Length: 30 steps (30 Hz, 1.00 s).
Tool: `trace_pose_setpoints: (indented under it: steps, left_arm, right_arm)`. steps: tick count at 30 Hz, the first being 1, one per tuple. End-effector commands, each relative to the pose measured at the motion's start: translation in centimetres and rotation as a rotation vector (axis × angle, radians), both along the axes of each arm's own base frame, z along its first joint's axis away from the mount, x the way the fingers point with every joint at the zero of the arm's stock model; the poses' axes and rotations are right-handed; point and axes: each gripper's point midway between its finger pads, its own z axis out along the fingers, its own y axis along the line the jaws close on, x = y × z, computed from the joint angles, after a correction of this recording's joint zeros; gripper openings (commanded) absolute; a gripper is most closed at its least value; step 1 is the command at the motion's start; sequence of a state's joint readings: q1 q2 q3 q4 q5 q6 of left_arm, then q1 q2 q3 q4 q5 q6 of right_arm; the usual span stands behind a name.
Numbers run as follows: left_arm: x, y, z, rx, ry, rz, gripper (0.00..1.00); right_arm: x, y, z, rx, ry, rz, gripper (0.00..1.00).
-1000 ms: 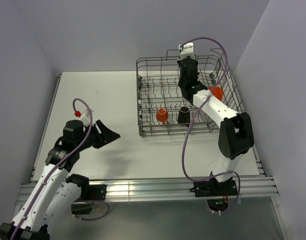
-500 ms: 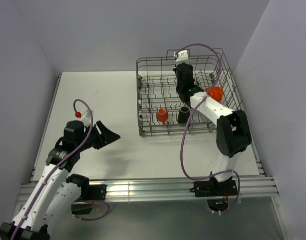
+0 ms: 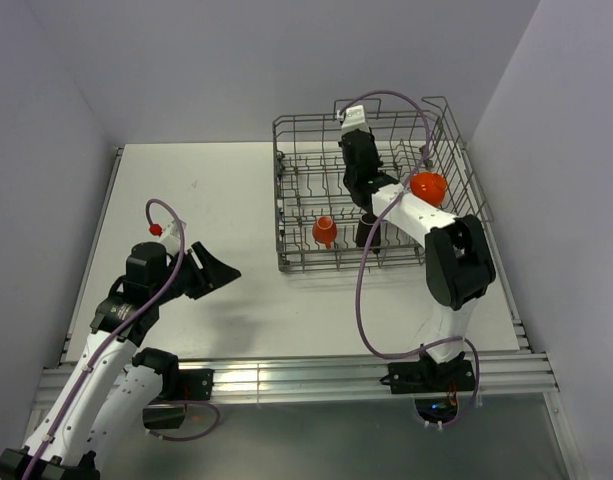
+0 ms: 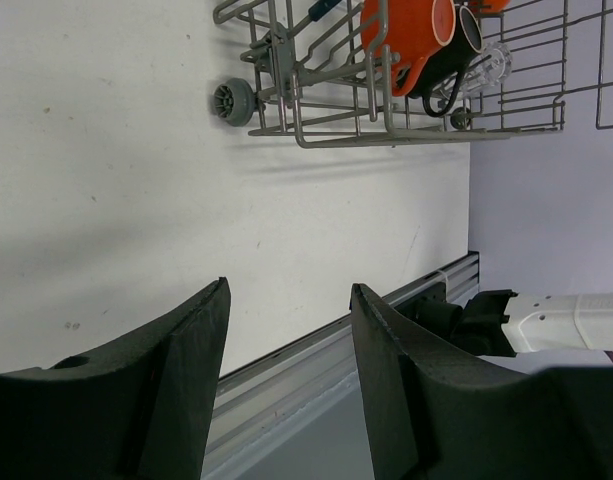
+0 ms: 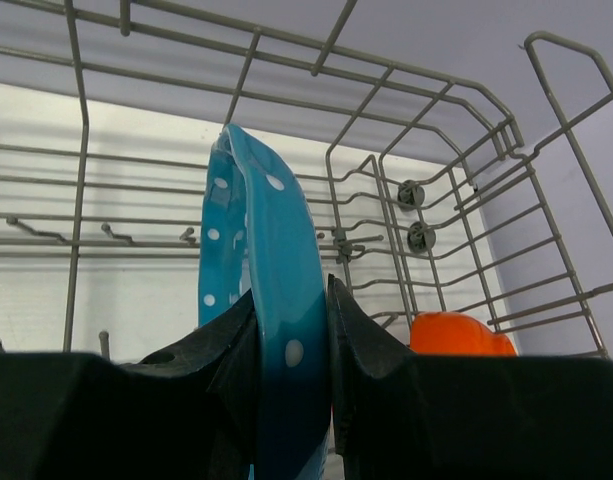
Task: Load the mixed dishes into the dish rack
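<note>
right fingers [image 5: 371,365] clamped on teal plate [image 5: 261,300], held upright inside rack [image 3: 316,119]; arm has shifted left since last frame, orange bowl [image 3: 428,186] now uncovered; left fingers [image 4: 186,370] unchanged, apart, empty, over counter [image 3: 206,200]

Dish rack [image 3: 316,266]: one, grey wire
Teal dotted plate [image 5: 271,330]: one
Orange-red bowl [image 3: 428,186]: one
Small orange cup [image 3: 324,231]: one
Dark mug [image 4: 444,68]: one
Clear glass [image 4: 489,66]: one
Dishes in all: five
Arms: two, left arm [image 3: 106,340] and right arm [image 3: 456,260]
Tools: two, left tool [image 4: 288,300] and right tool [image 5: 291,295]
Desk [image 3: 186,200]: one
</note>
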<state>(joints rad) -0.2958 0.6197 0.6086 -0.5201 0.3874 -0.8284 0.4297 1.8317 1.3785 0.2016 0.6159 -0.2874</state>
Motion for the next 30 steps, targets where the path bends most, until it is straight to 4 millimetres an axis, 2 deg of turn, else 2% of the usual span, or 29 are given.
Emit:
trace_pose_setpoints:
  steps: [1,8,13,19,20,22,23,30]
  left_arm:
    - [0.0,-0.2,0.7,-0.009,-0.033,-0.016,0.57]
    - [0.0,-0.2,0.5,-0.003,-0.029,-0.017,0.58]
    - [-0.1,-0.1,0.5,-0.004,-0.030,-0.018,0.58]
    - [-0.2,-0.1,0.6,-0.008,-0.031,-0.018,0.58]
    - [-0.2,-0.2,0.7,-0.011,-0.034,-0.018,0.58]
    - [-0.1,-0.2,0.8,-0.012,-0.034,-0.020,0.58]
    - [-0.1,-0.2,0.9,-0.010,-0.036,-0.021,0.58]
    - [-0.2,-0.2,0.5,-0.010,-0.029,-0.022,0.58]
  right_arm:
    - [1.6,0.9,4.5,0.060,-0.130,-0.018,0.00]
    - [2.7,1.7,4.0,0.064,-0.107,-0.009,0.00]
    - [3.3,2.1,3.4,0.062,-0.083,0.000,0.13]
    - [3.8,2.5,2.6,0.063,-0.056,0.004,0.22]
    - [3.7,2.6,2.6,0.071,-0.055,0.009,0.28]
    - [3.7,2.8,2.4,0.071,-0.051,0.011,0.34]
    - [3.7,2.8,2.2,0.068,-0.048,0.012,0.41]
    - [3.5,3.7,1.8,0.056,-0.038,0.035,0.52]
